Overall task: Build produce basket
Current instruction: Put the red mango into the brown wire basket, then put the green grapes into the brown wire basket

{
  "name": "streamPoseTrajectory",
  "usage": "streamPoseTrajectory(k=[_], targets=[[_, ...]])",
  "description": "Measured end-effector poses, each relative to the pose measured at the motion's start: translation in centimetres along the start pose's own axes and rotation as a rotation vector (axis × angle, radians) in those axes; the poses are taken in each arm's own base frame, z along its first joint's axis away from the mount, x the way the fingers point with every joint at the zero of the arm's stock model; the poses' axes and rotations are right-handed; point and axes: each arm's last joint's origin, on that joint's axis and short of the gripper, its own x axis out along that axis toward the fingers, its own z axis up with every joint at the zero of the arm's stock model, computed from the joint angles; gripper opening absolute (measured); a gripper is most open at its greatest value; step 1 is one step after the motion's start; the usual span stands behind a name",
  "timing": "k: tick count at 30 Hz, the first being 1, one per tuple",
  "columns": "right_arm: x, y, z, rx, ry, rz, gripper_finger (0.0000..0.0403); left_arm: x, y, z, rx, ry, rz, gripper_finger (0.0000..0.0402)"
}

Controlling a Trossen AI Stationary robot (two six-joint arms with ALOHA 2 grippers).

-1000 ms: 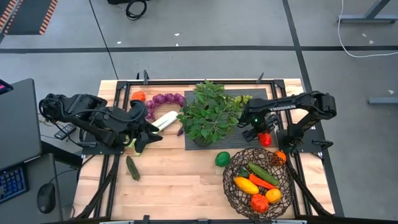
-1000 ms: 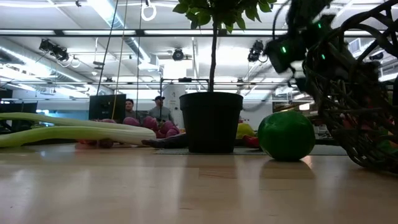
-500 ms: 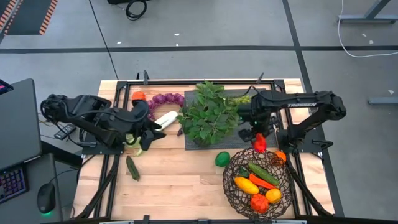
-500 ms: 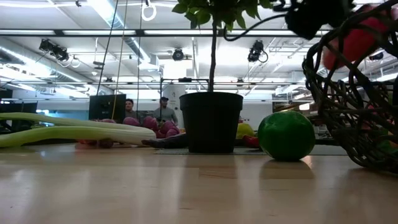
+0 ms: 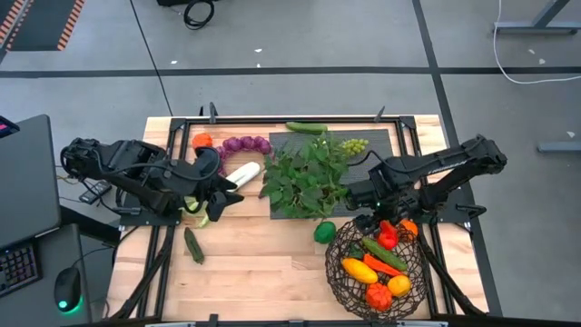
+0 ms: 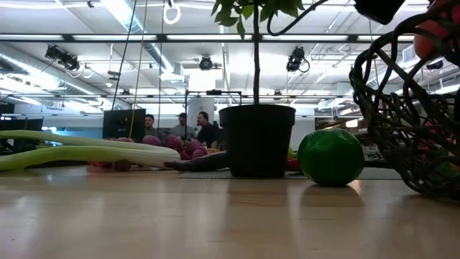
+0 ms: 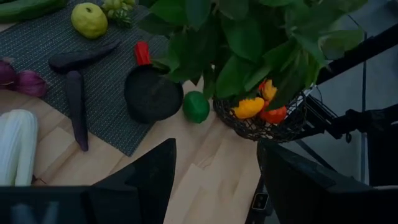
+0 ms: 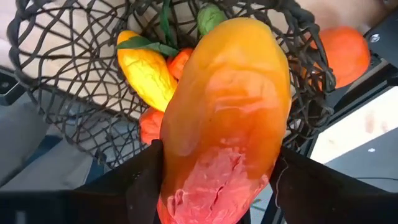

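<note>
Partly filled: basket [image 5: 376,265], dark woven wire, near the table [image 5: 254,263] front edge, right of the potted plant [image 5: 304,177].

Inside the basket: yellow lemon-like piece [image 5: 359,270], green cucumber [image 5: 385,253], orange tomato [image 5: 398,285], red-orange piece [image 5: 379,295], chili or carrot between them, not told apart.

Arriving: right end effector [image 5: 386,230] over the basket's rear rim, opening to let go of a red-orange fruit [image 8: 227,118]; right wrist view fills with it above the wire.

Left outside the basket:
- lime [image 5: 324,232], touching or just beside the basket's left rim, cannot tell which.
- second orange tomato [image 5: 408,228], just beside the rear right rim.
- small cucumber [image 5: 193,245], well left of the basket.
- leek [image 5: 238,175], purple onions [image 5: 241,144], another tomato [image 5: 201,141], far left of the basket, beyond the plant.
- long cucumber [image 5: 306,127], green grapes [image 5: 351,144], behind the plant on the black mat [image 5: 363,168].

Left end effector [image 5: 218,195], fingers apart and holding nothing, waiting beside the leek.

Estimate: roughly half packed.
</note>
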Motion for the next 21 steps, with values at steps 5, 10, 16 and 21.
streamPoseTrajectory(k=[5,10,16,21], targets=[[0.3,0.1,-0.6,0.019,-0.040,-0.020,0.0312,0.0,0.0,0.0,0.017,0.004,-0.003,0.0231],[0.5,0.2,-1.0,0.021,-0.039,-0.021,0.0352,0.0,-0.1,-0.1,0.017,0.023,-0.018,0.0231],[0.6,0.2,-1.0,0.019,-0.099,-0.032,0.0392,0.0,-0.2,-0.2,0.023,0.068,-0.053,0.0231],[0.4,0.1,-0.5,0.053,-0.206,-0.046,0.0397,0.0,-0.2,-0.2,0.040,0.077,-0.060,0.0231]])
